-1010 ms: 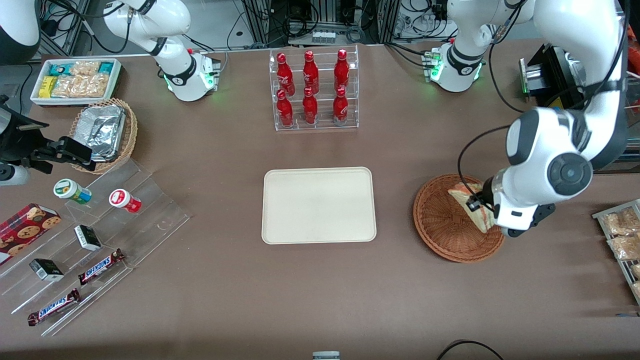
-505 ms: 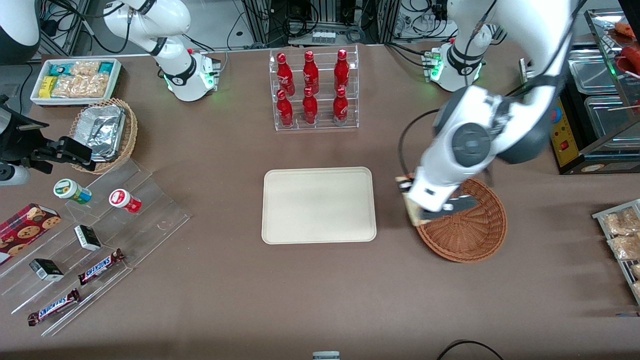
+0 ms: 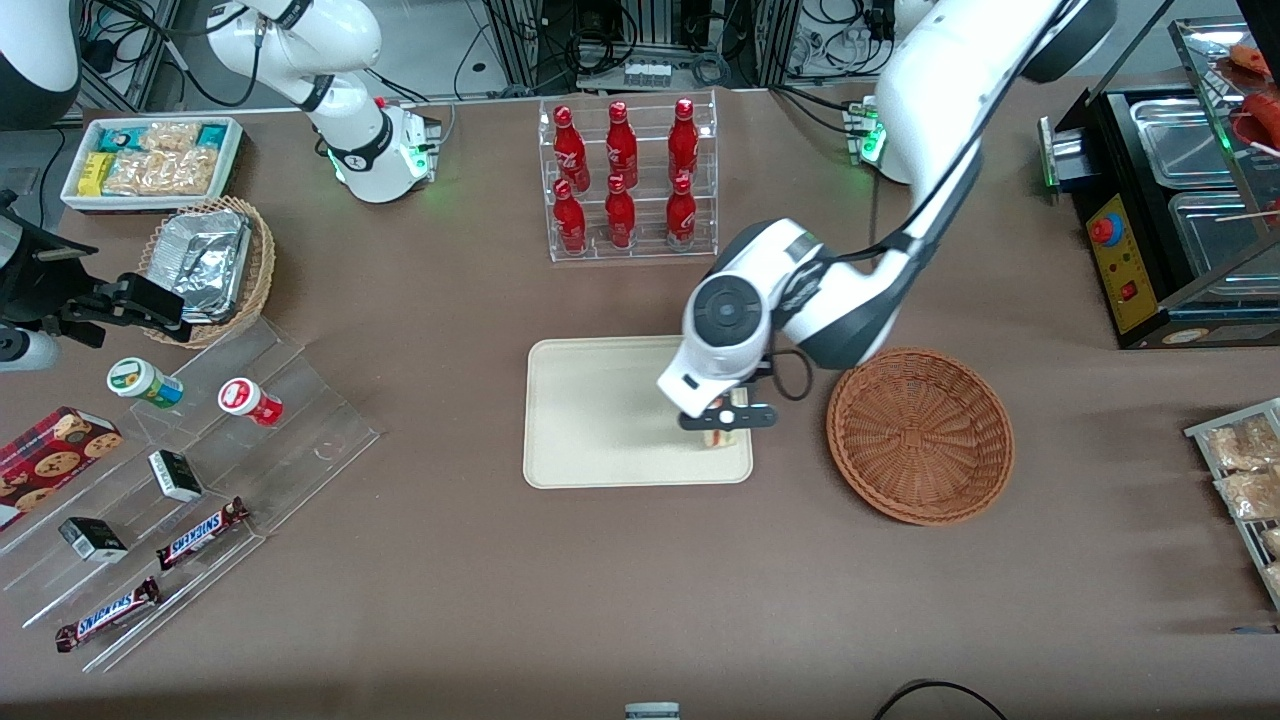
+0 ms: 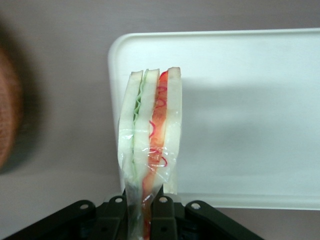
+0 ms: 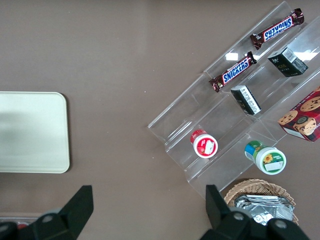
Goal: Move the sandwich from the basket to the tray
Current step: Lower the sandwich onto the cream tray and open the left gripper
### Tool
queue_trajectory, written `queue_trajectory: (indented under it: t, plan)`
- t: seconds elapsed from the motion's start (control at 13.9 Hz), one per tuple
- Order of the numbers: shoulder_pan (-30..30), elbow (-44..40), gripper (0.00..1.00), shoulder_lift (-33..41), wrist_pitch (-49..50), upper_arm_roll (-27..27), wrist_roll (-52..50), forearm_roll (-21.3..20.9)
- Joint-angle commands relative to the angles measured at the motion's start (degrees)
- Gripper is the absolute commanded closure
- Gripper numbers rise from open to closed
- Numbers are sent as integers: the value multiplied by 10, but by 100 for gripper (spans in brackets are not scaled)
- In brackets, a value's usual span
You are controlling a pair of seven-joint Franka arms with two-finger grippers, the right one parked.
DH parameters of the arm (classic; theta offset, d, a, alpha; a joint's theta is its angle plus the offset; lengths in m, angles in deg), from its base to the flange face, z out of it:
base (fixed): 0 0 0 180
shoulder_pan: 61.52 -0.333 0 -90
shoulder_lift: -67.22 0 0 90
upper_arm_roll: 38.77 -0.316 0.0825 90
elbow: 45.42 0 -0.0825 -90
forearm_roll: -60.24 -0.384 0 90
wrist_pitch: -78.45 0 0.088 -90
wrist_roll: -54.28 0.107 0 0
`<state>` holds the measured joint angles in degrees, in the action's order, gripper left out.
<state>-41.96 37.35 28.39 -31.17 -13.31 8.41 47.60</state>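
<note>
The gripper point(image 3: 727, 424) hides most of the sandwich point(image 3: 718, 438) in the front view. The basket point(image 4: 7, 117) is a blur, cut off in the left wrist view.

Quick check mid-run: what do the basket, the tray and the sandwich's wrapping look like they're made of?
Basket: woven wicker, reddish-brown, with radiating ribs visible.
Tray: smooth matte cream material, probably plastic, with a low moulded rim.
Sandwich, held in the gripper above the tray: clear glossy film, likely plastic, wrinkled over the bread.

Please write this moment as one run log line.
gripper: shut on sandwich | position: above tray, at its basket-side end | basket: empty | sandwich not yet released
</note>
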Motion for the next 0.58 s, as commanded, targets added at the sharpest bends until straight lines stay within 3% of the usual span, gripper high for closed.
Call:
queue_trajectory:
  t: [0.0, 0.51]
  plan:
    - [21, -31, 100, -35, -23, -1, -35, -15]
    - [63, -56, 100, -85, -72, -2, -74, -48]
